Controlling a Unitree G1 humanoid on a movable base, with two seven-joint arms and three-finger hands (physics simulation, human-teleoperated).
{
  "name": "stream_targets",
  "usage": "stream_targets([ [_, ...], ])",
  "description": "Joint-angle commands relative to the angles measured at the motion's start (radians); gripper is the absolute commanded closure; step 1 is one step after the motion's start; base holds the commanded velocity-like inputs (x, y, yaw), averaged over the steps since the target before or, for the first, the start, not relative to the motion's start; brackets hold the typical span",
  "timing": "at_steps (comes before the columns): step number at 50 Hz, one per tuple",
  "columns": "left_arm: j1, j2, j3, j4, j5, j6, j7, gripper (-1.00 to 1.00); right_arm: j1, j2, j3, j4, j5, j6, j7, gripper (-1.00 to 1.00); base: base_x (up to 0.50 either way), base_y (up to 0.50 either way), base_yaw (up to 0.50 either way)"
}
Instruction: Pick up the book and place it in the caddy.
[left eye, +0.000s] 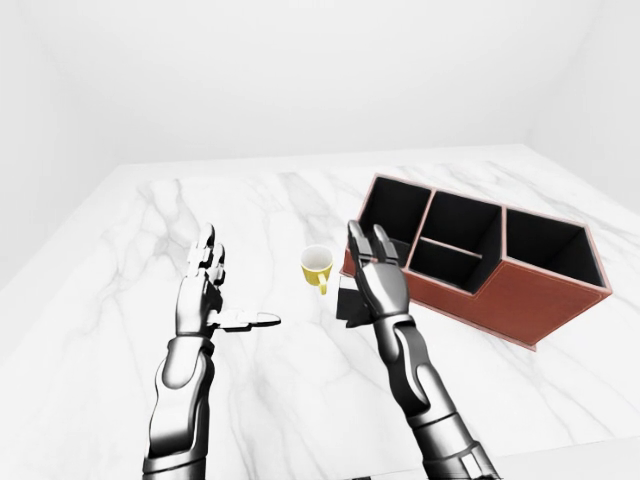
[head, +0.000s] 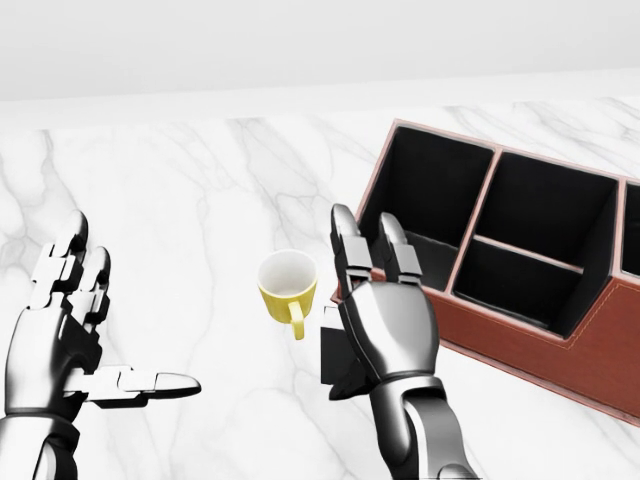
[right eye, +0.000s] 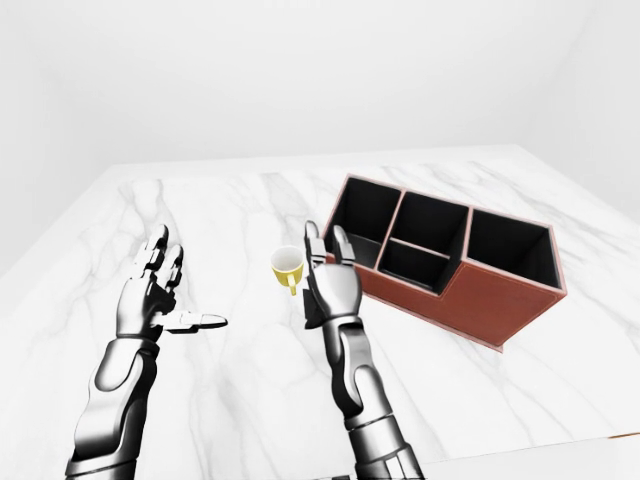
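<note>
We see our right hand (head: 385, 325) with fingers spread wide, back of the hand toward the head view, covering most of the black book (head: 332, 352), which stands upright on the marble bench (head: 180, 200) in front of its palm. The caddy (head: 560, 360) sits just right of that hand, the yellow mug (head: 287, 285) just left. Our left hand (head: 70, 330) hangs open, well apart.
</note>
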Motion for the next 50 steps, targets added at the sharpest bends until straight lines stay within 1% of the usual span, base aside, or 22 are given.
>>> stream_targets([
  [1, -0.007, 0.003, 0.003, 0.011, -0.005, 0.001, -0.002, -1.00, -0.074, 0.003, -0.015, 0.163, -0.066, 0.000, -0.051, -1.00, 0.00, 0.00, 0.00],
  [8, -0.009, 0.004, 0.002, 0.020, -0.006, -0.004, -0.001, -1.00, -0.116, -0.005, -0.033, 0.257, -0.055, 0.000, -0.074, -1.00, 0.00, 0.00, 0.00],
  [14, -0.011, 0.004, 0.002, 0.036, -0.005, -0.014, 0.000, -1.00, -0.124, -0.009, -0.033, 0.311, -0.048, 0.000, -0.095, -1.00, 0.00, 0.00, 0.00],
  [24, -0.011, 0.005, 0.004, 0.044, -0.008, -0.021, -0.002, -1.00, -0.166, -0.013, -0.038, 0.430, -0.051, 0.000, -0.136, -1.00, 0.00, 0.00, 0.00],
  [36, -0.013, 0.006, 0.005, 0.053, -0.013, -0.026, -0.003, -1.00, -0.228, -0.013, -0.047, 0.532, -0.035, 0.000, -0.191, -1.00, 0.00, 0.00, 0.00],
  [39, -0.014, 0.007, 0.005, 0.055, -0.019, -0.020, -0.006, -1.00, -0.241, -0.015, -0.050, 0.555, -0.031, 0.000, -0.203, -1.00, 0.00, 0.00, 0.00],
  [50, -0.018, 0.010, 0.008, 0.067, -0.024, -0.024, -0.007, -1.00, -0.303, -0.014, -0.055, 0.681, -0.007, 0.000, -0.257, -1.00, 0.00, 0.00, 0.00],
])
